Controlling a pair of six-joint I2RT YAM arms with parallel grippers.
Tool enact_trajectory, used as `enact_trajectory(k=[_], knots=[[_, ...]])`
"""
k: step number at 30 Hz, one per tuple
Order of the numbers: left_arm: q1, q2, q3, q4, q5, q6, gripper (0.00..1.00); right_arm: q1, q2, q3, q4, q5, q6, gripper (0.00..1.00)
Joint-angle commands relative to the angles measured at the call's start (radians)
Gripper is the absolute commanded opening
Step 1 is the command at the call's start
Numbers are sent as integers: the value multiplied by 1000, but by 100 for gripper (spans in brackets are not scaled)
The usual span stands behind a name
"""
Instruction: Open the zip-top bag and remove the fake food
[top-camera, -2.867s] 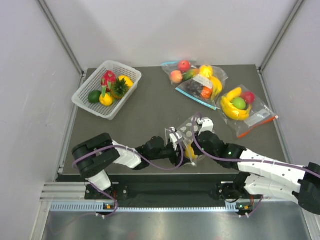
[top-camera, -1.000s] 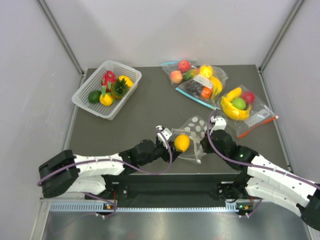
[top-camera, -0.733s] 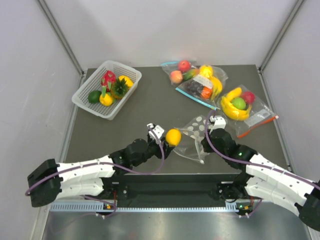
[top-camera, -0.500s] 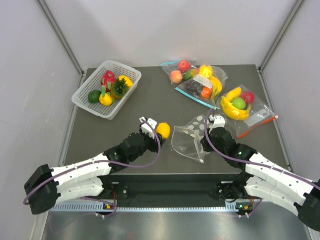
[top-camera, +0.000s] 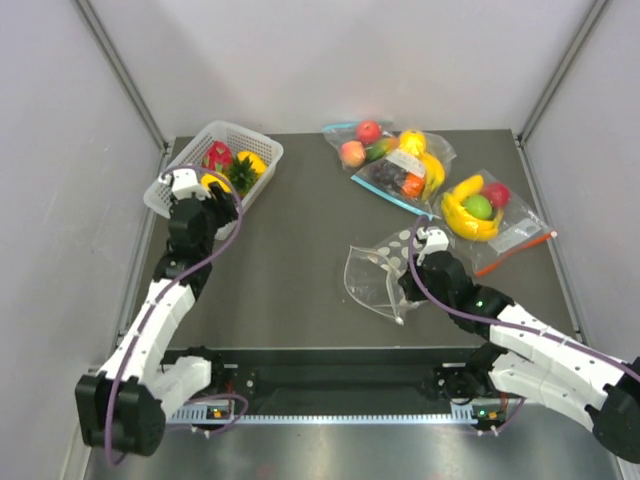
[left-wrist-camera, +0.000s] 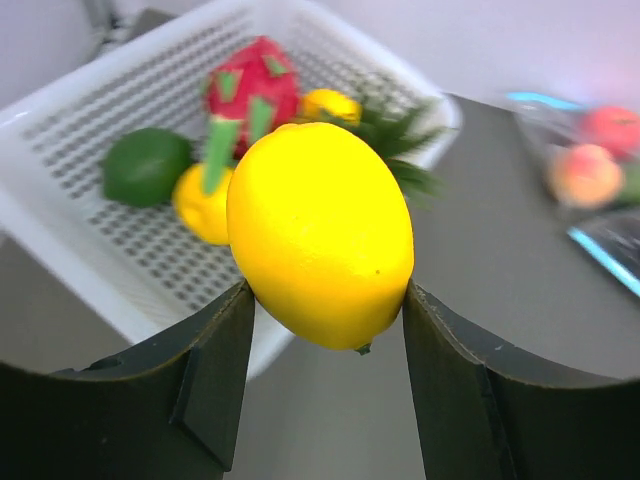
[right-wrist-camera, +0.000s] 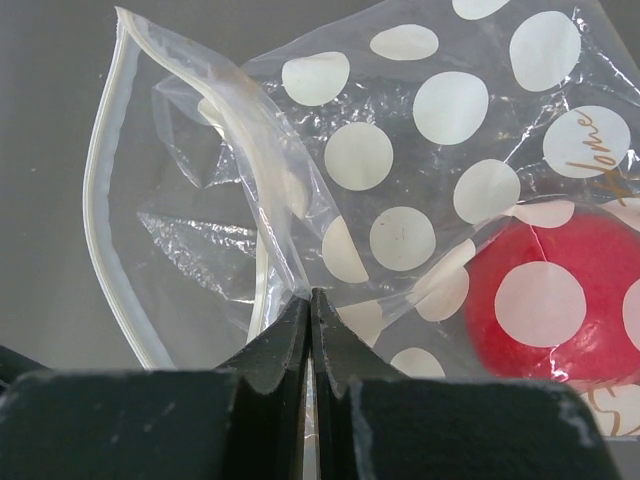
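Observation:
My left gripper (left-wrist-camera: 325, 300) is shut on a yellow rounded fake fruit (left-wrist-camera: 320, 235) and holds it just above the near edge of the white basket (left-wrist-camera: 60, 250). From above, this gripper (top-camera: 212, 190) hangs at the basket's (top-camera: 250, 135) front side. The dotted zip-top bag (top-camera: 372, 275) lies near the table's front, its mouth gaping to the left. My right gripper (right-wrist-camera: 312, 300) is shut on a fold of the bag's film (right-wrist-camera: 400, 180). A small red piece (right-wrist-camera: 540, 300) sits inside the bag. The pineapple (top-camera: 238, 175) lies in the basket.
The basket also holds a pink dragon fruit (left-wrist-camera: 250, 85), a green lime (left-wrist-camera: 148, 165) and a small yellow fruit (left-wrist-camera: 205, 205). Two undotted bags of fruit lie at the back right, one blue-stripped (top-camera: 395, 160), one orange-stripped (top-camera: 485, 210). Enclosure walls close in both sides.
My left arm has drawn the yellow fruit out of the bag and carried it left and back to the basket. The right gripper has kept its pinch on the bag.

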Motion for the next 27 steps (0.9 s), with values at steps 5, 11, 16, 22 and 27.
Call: enact_trajectory(k=[5, 11, 16, 22, 27], knots=[[197, 243, 65, 130, 132, -20, 9, -18, 13, 20, 78, -61, -22, 0], [268, 395, 71, 248, 169, -33, 25, -18, 14, 6, 107, -93, -17, 0], [268, 507, 123, 271, 170, -31, 62, -19, 34, 2, 112, -108, -26, 0], [269, 549, 123, 297, 181, -31, 99, -21, 31, 0, 106, -105, -26, 0], [266, 517, 82, 302, 186, -42, 99, -21, 46, 9, 107, -114, -26, 0]])
